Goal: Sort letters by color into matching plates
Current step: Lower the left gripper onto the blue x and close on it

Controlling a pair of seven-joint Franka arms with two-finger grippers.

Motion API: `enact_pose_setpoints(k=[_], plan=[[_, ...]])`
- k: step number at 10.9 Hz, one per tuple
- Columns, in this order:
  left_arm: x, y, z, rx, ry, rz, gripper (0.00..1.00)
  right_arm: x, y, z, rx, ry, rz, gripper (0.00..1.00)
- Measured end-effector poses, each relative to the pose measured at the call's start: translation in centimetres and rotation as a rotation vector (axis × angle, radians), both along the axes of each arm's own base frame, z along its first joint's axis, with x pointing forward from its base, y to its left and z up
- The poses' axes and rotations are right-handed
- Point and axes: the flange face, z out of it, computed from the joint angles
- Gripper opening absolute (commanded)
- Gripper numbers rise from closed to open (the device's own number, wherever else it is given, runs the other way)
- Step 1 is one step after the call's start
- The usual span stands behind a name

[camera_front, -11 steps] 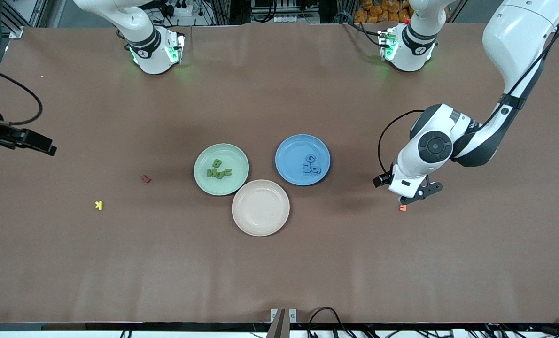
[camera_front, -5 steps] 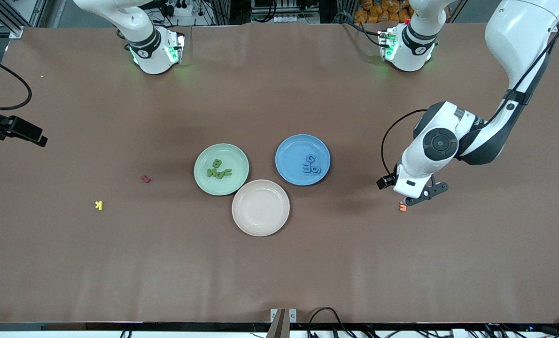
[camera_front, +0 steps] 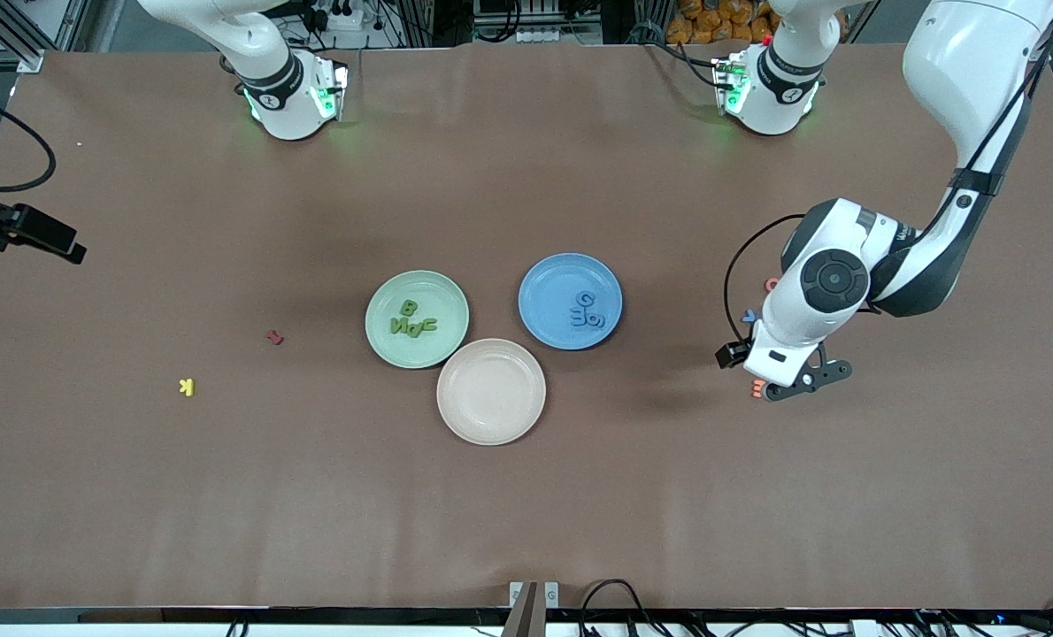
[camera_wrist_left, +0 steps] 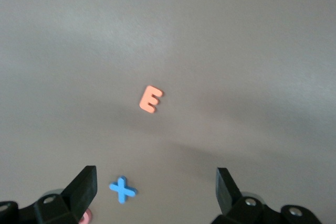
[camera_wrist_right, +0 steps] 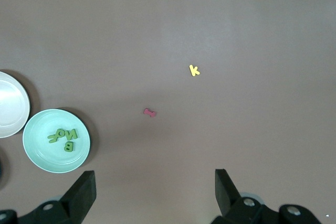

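At the right arm's end, right gripper (camera_wrist_right: 155, 179) waiting, jaws spread wide on nothing, likely keeping clear; below on the table, one yellow K (camera_front: 187, 387) and one red letter (camera_front: 273, 337), outside the sort. Mid-table, four green letters (camera_front: 412, 323) in the green plate (camera_front: 380, 341), one beige plate (camera_front: 491, 391), seemingly three blue letters (camera_front: 587, 311) in the blue plate (camera_front: 544, 283). Toward the left arm's end, one blue X (camera_front: 748, 316) and one pink letter (camera_front: 771, 284) on the table, left gripper (camera_wrist_left: 156, 178) wide open and empty over one orange E (camera_front: 759, 388), probably lining up for the E.
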Motion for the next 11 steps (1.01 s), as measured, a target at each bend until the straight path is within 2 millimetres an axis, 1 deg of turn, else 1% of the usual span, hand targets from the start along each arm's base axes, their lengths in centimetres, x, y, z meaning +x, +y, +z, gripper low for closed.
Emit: enact_pose_setpoints(k=[2,3,5,7,8,10,11], plan=[[0.9,-0.1,-0.4,0.03,-0.002,-0.035,1.0,0.0,0.0,-0.1,0.0,0.001,0.001,1.0],[1.5,-0.1,-0.1,0.028,-0.003,-0.067,1.0,0.0,0.0,0.0,0.0,0.001,0.001,1.0],[3.2,0.9,0.9,0.004,-0.004,-0.146,1.0,0.0,0.1,-0.1,0.0,0.002,0.001,1.0],[4.6,1.9,0.7,-0.002,-0.012,-0.223,1.0,0.0,0.1,-0.1,0.0,0.002,0.001,1.0],[5.1,2.7,0.7,-0.022,-0.019,-0.232,1.0,0.0,0.1,-0.1,0.0,0.002,0.001,1.0],[6.1,5.3,1.7,-0.061,-0.03,-0.23,1.0,0.0,0.1,-0.1,0.0,0.001,0.001,1.0],[6.0,6.1,2.3,-0.067,-0.031,-0.239,1.0,0.0,0.1,-0.1,0.0,0.0,0.001,1.0]])
